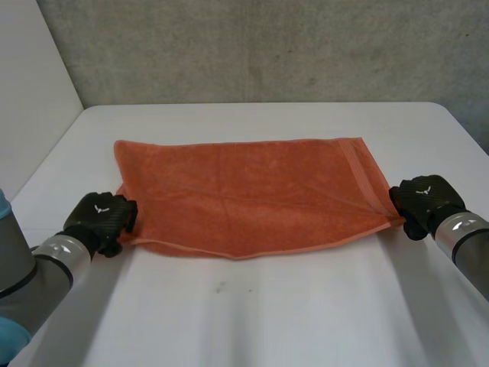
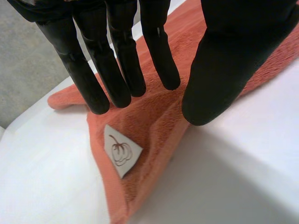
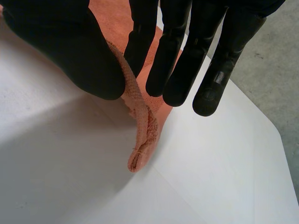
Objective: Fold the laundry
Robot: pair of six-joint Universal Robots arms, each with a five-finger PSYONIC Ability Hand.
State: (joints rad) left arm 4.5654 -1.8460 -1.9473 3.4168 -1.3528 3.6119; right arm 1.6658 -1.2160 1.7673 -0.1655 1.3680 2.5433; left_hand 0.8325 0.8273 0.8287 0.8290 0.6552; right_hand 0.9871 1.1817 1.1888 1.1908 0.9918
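Both arms reach in low from the near side of the desk (image 1: 260, 313), and each ends at a near corner of the orange towel (image 1: 244, 191), which lies spread flat across the middle with its long sides running left to right. The left hand (image 1: 98, 216) sits at the towel's near left corner with its back turned up. The right hand (image 1: 422, 200) is at the near right corner in the same pose. The left wrist view shows the left hand relaxed: its fingers (image 2: 117, 74) are straight and set apart from the thumb, and all of them are over the cloth without closing on it. I cannot tell whether the fingertips touch the towel. Just past those fingertips this view also shows a small white label (image 2: 121, 151) with an outline drawing of a pumpkin, lying on the towel near its corner. The right wrist view shows the right hand holding the towel. The hem rises from the desk as a thin ridge and runs up between the thumb and the straight fingers (image 3: 161, 70), where it is pinched. The corner tip below rests on the desk and shows two layers lying together. A broad bare stretch of desk lies between the towel's near edge and the robot, and a narrower strip lies behind the towel up to the grey wall (image 1: 267, 46). At the right, the towel's short edge is near the desk's rounded far corner (image 1: 451, 115).
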